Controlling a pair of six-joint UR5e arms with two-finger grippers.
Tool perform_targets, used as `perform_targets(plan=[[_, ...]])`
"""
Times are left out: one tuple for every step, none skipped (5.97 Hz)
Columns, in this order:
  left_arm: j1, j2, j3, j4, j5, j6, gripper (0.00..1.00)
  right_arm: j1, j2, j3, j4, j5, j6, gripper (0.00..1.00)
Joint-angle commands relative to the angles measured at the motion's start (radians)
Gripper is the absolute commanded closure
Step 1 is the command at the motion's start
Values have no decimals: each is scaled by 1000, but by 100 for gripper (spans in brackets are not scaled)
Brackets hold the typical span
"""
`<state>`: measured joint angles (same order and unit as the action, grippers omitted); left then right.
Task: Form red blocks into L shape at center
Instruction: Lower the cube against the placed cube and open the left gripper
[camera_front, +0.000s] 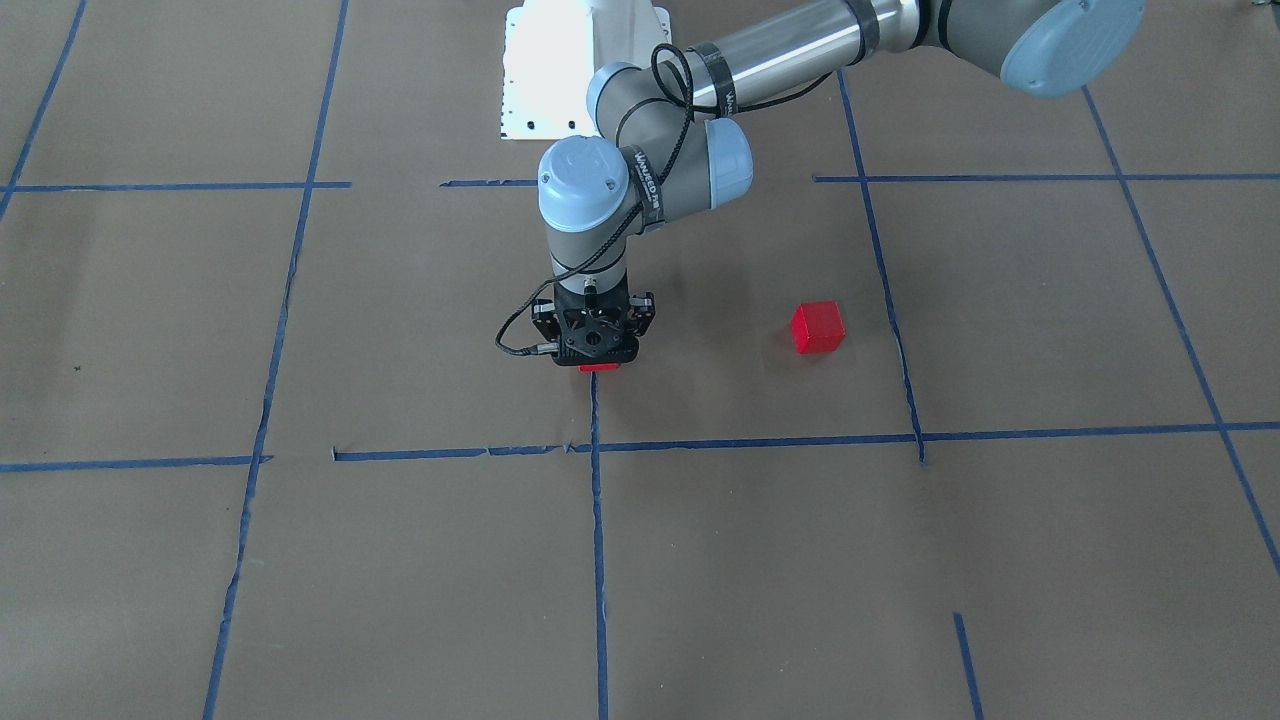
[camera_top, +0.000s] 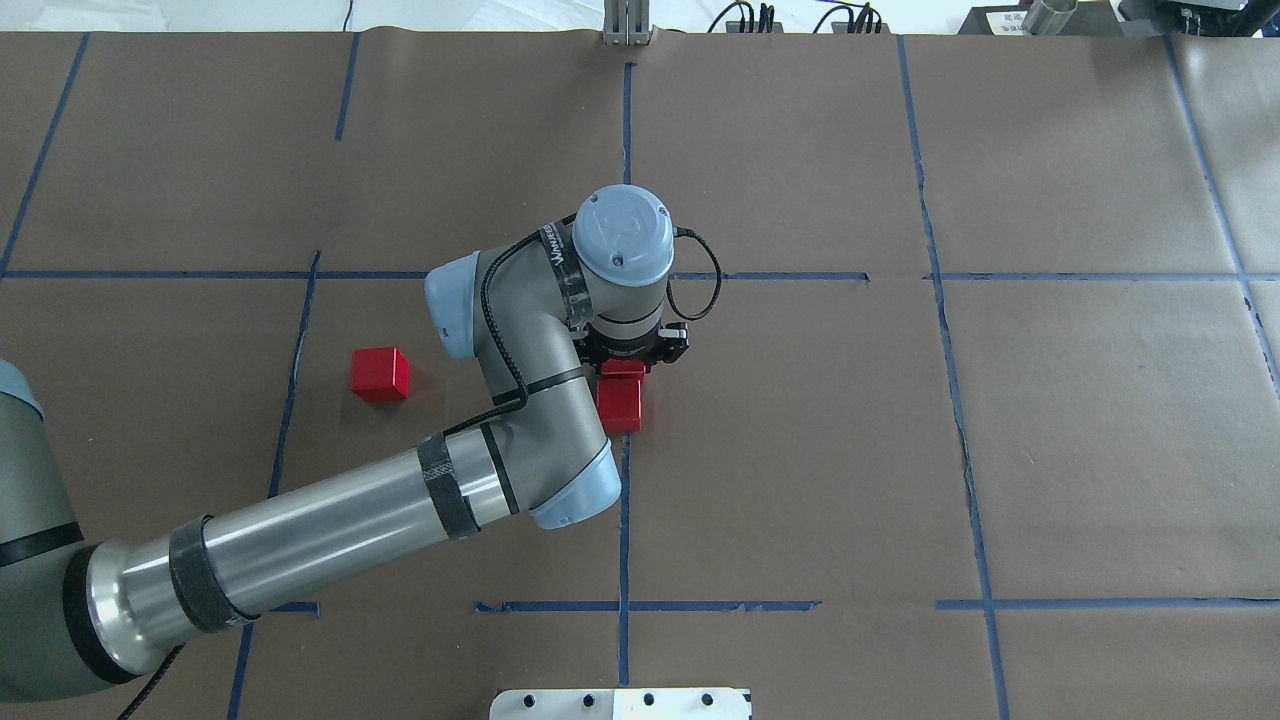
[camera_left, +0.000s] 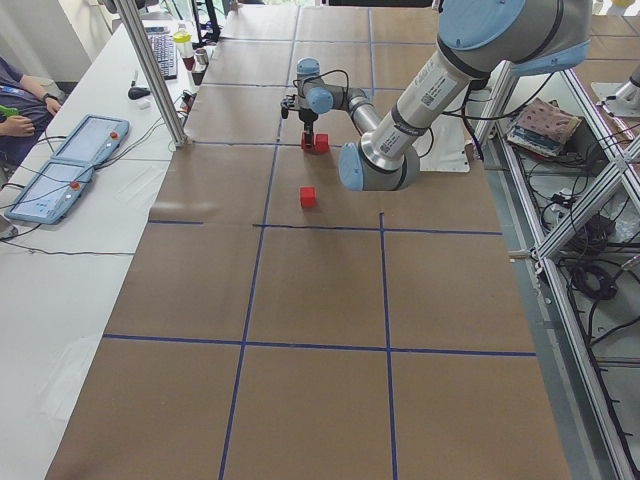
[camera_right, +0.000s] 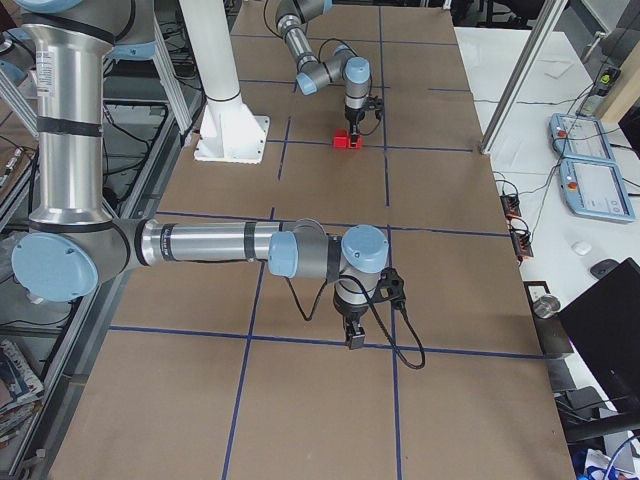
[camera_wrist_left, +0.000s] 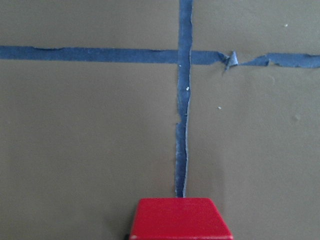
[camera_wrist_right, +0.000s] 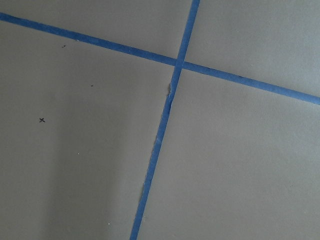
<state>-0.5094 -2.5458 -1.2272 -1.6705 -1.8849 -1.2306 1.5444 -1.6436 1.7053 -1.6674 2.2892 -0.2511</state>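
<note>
My left gripper (camera_top: 632, 352) stands upright at the center (camera_top: 800, 450), on the vertical blue tape line (camera_top: 623, 520). It is shut on a red block (camera_top: 622, 367) held low at the paper; its fingers are hidden. That block fills the bottom of the left wrist view (camera_wrist_left: 180, 219) and peeks out under the gripper (camera_front: 599, 367). It touches a second red block (camera_top: 620, 405) on the robot's side. The third red block (camera_top: 380, 374) lies alone to the left, just inside the tape (camera_front: 818, 327). My right gripper (camera_right: 352, 338) shows only in the exterior right view; I cannot tell its state.
The left arm's elbow and forearm (camera_top: 330, 540) stretch over the centre's left half. The white robot base plate (camera_front: 585, 70) sits at the robot's edge. The right wrist view shows only a blue tape crossing (camera_wrist_right: 177, 64) on bare paper.
</note>
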Motion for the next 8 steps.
perform_targets(plan=[[0,7,0,0,0,0,81,0,1,0,0,0,0,0],[0,7,0,0,0,0,80,0,1,0,0,0,0,0],[2,7,0,-2,0,2,80,0,1,0,0,0,0,0],[0,9,-2,-3,-19,2,80,0,1,0,0,0,0,0],[0,9,-3,-3,-73,2,80,0,1,-1,0,0,0,0],[0,7,-3,-3,-77,2,80,0,2,-3,0,0,0,0],[0,9,-5,-3,-77,2,80,0,4,-1,0,0,1,0],[0,9,-5,-3,-77,2,70,0,4,0,0,0,0,0]])
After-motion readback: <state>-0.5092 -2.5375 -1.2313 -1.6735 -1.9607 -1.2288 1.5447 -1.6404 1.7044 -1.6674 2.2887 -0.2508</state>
